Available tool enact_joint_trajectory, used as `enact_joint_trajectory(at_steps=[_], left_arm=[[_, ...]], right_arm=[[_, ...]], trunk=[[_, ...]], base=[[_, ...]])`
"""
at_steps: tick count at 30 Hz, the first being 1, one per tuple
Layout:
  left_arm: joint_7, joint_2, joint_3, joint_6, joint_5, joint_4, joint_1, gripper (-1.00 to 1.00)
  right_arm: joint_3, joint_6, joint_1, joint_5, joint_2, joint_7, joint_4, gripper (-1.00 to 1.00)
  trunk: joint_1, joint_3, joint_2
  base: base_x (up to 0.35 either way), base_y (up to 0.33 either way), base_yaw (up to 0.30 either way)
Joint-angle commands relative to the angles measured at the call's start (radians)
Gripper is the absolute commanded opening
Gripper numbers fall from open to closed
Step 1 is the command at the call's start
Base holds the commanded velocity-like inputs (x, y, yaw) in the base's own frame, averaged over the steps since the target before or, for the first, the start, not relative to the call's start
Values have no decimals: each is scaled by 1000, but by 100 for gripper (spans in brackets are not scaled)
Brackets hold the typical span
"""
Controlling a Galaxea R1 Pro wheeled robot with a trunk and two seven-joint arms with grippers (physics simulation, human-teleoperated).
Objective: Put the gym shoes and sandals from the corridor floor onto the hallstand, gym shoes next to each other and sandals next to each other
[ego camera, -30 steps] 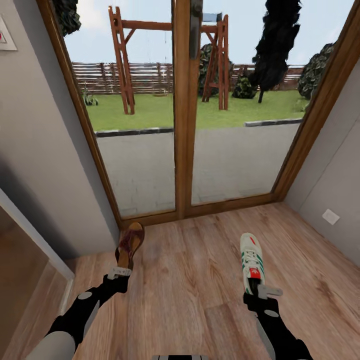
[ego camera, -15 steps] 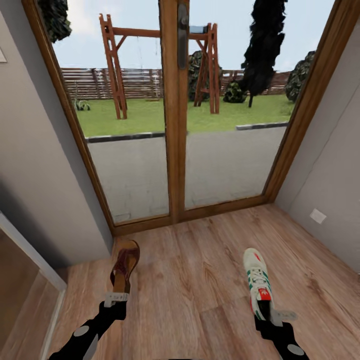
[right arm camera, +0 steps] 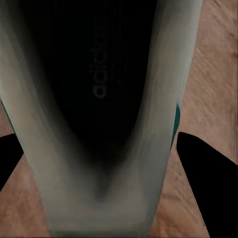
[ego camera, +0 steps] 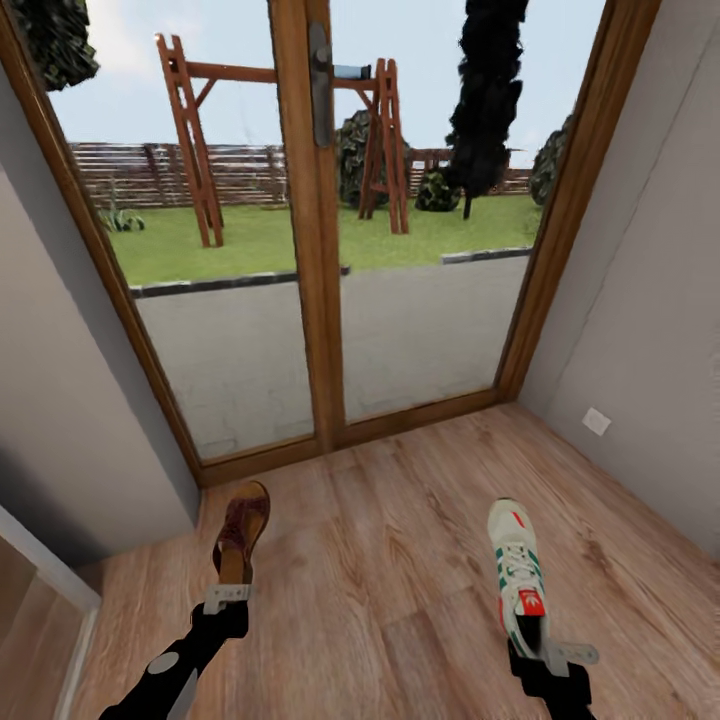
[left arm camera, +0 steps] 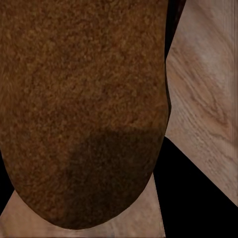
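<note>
Both arms reach forward, low. The left end effector [ego camera: 228, 594] grips a sandal [ego camera: 240, 530] by its heel. The right end effector [ego camera: 550, 652] grips a gym shoe [ego camera: 519, 575] likewise.

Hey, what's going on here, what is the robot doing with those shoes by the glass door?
The robot faces a glass door onto a garden, with a shoe in each arm. Its left pincer grips a brown sandal by the heel, and its right pincer holds a cream-white gym shoe with green stripes, also by the heel. Both shoes point toward the door, above the wood-plank floor. Neither shoe is yet on a rack.
</note>
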Motion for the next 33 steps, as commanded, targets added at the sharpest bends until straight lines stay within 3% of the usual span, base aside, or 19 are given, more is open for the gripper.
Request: enact_joint_trajectory(at_steps=[1,4,9,20,33], left_arm=[[-3,-1,8,-4,-11,0,-1,-100],[-2,-1,8,-5,-11,0,-1,-100],[-2,0,8,-5,-11,-4,-1,-100],[-2,0,8,-5,-11,-3,0,-100],[-1,5,11,-19,-10,-2,9,-100]], right_arm=[[-3,-42,-1,7,1,-5,20,-100],[-3,-111,-1,8,2,-6,57,-100],[-4,-143,-1,9,2,-7,76,-100],[-4,-147,-1,7,4,-7,80,-100],[-5,-147,-1,7,4,-7,84,-100]], trunk=[[0,0,0],[0,3,0],[0,8,0],[0,12,0],[0,12,0]], base=[[0,0,-195],[0,0,-196],[0,0,-202],[-5,-139,-100],[-138,-146,-271]])
